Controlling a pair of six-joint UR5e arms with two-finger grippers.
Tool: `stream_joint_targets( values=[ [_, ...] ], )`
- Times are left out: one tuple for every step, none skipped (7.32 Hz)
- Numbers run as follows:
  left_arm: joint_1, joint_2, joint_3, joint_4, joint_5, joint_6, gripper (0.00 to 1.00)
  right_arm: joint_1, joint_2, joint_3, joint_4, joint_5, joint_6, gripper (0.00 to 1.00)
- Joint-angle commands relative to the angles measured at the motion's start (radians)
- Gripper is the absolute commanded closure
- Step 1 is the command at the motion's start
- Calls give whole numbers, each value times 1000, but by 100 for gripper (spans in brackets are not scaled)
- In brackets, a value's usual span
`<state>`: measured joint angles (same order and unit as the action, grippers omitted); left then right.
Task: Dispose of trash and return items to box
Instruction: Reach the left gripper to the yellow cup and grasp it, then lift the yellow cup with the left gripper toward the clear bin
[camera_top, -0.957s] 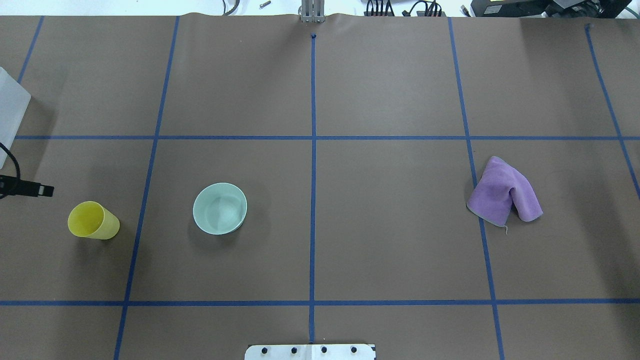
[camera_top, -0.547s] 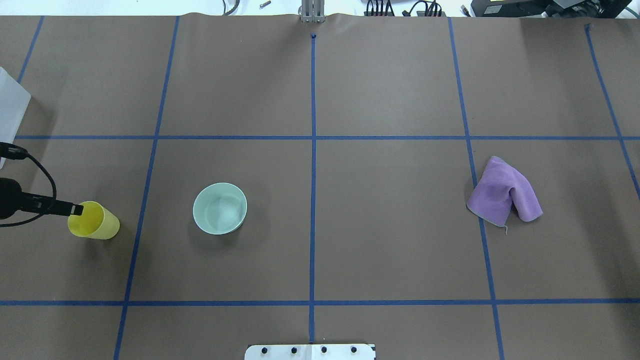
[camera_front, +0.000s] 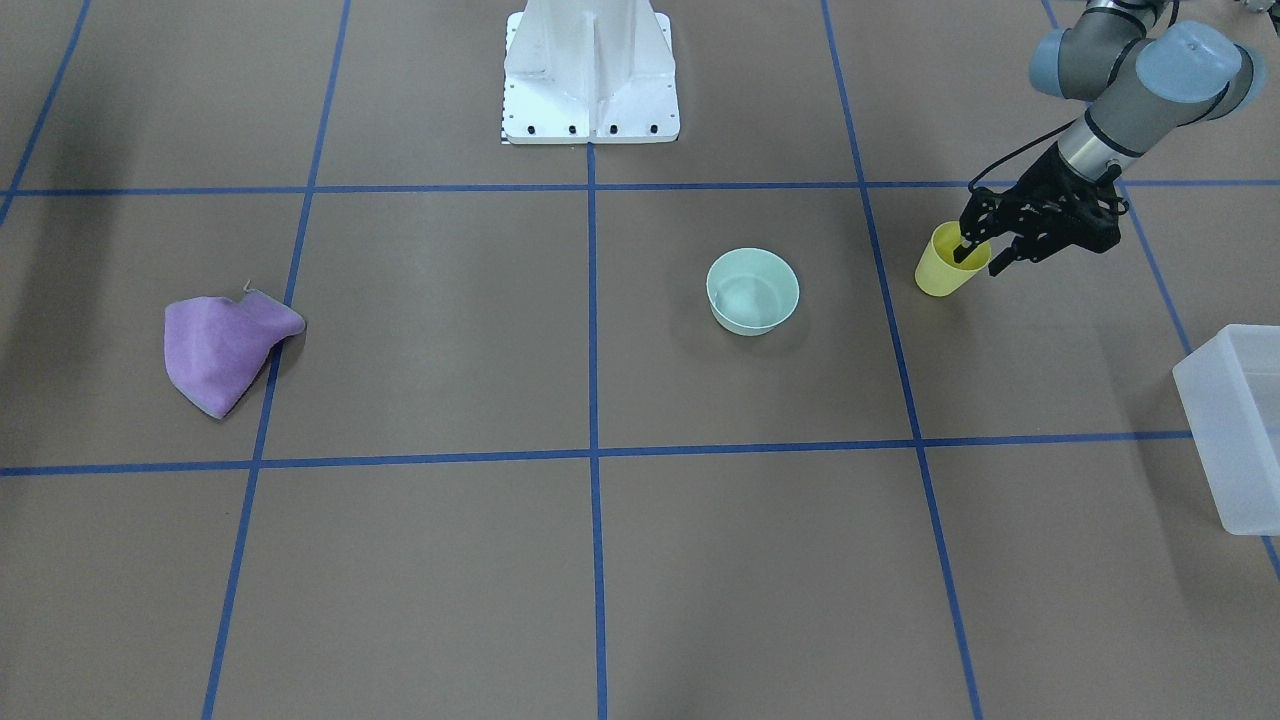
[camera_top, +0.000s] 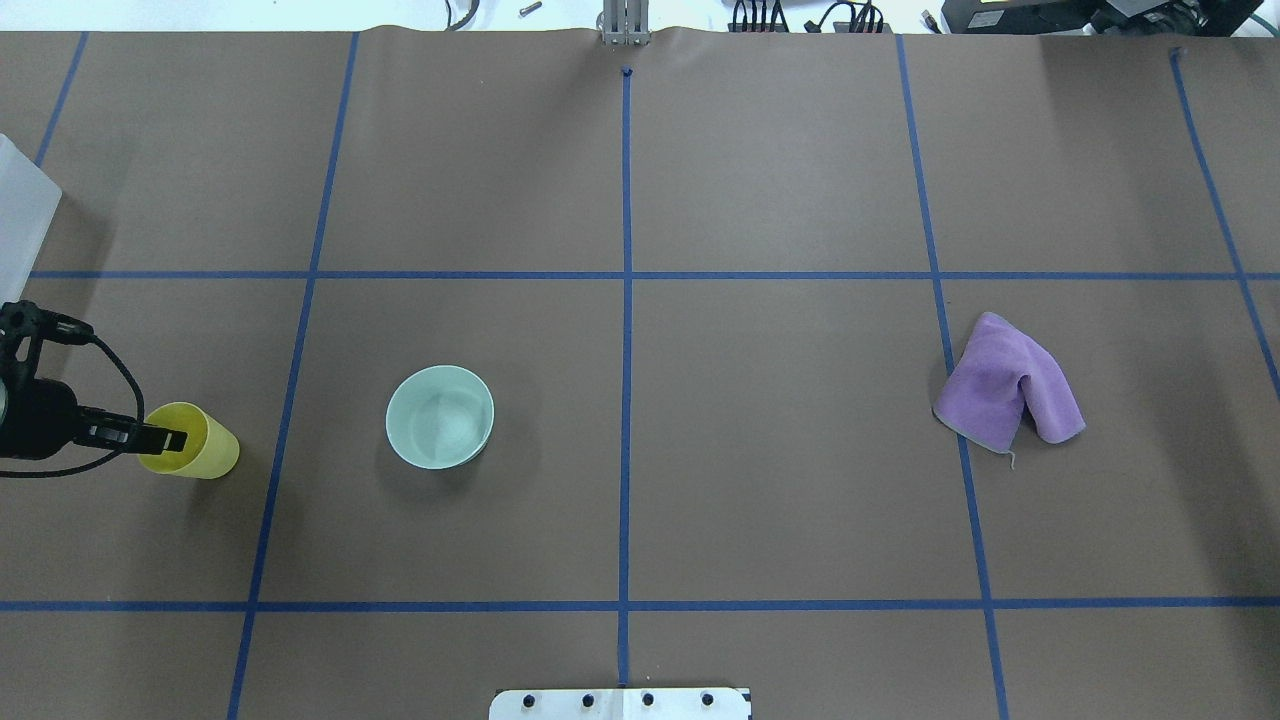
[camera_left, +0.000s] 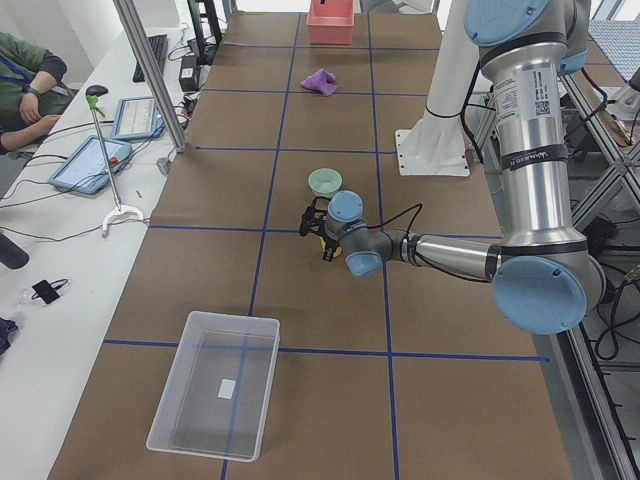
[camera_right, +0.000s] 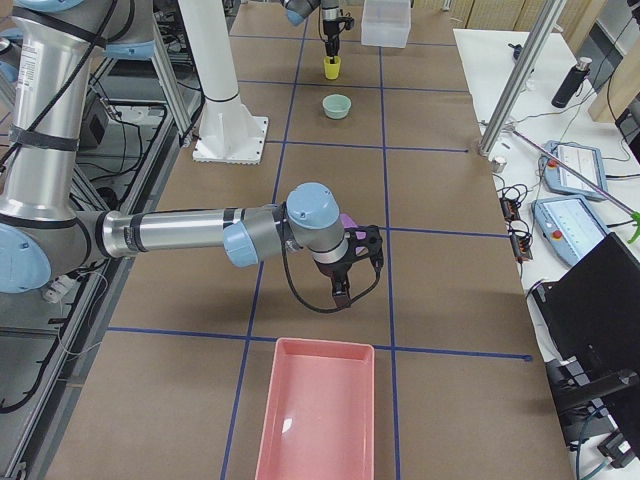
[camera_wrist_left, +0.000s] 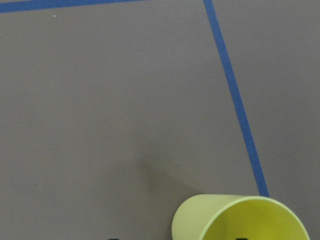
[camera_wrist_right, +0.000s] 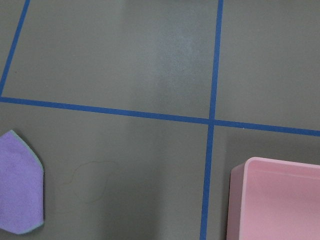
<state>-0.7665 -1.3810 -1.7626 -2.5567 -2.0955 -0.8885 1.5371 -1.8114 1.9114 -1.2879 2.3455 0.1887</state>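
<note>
While left gripper (camera_front: 978, 262) straddles cup (camera_front: 938, 280) rim, jaws apart, box (camera_front: 1235, 430), 4 o'clock of cup, cut off; right gripper (camera_right: 340, 292) grip unreadable.

Left end effector (camera_front: 980, 262) low, fingers apart; right arm (camera_right: 180, 232) outstretched.

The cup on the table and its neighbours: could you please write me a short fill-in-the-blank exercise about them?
1. One finger of the left pincer is over the mouth of the ___ cup.
2. The mint-green bowl stands ___ that cup and the purple cloth.
3. The tray near the right pincer is ___.
Missing words: yellow; between; pink.
</note>
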Motion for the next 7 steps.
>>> stream_joint_targets(
  values=[
    [-5,5,-14,-23,3,0,100,0,1,0,-1,0,0,0],
    [-17,11,-20,-23,-12,-1,100,0,1,0,-1,0,0,0],
    [-78,8,-14,-19,-49,0,100,0,1,-2,-1,0,-2,0],
    [-214,8,-3,-14,-133,3,100,0,1,-3,1,0,-2,0],
    [-317,11,3,-10,-187,16,100,-2,1,-3,1,0,-2,0],
    [-426,10,36,33,-207,193,100,-5,1,-5,10,0,-2,0],
    [-571,-19,63,223,-271,441,100,-9,1,-6,15,1,0,0]
  ],
)
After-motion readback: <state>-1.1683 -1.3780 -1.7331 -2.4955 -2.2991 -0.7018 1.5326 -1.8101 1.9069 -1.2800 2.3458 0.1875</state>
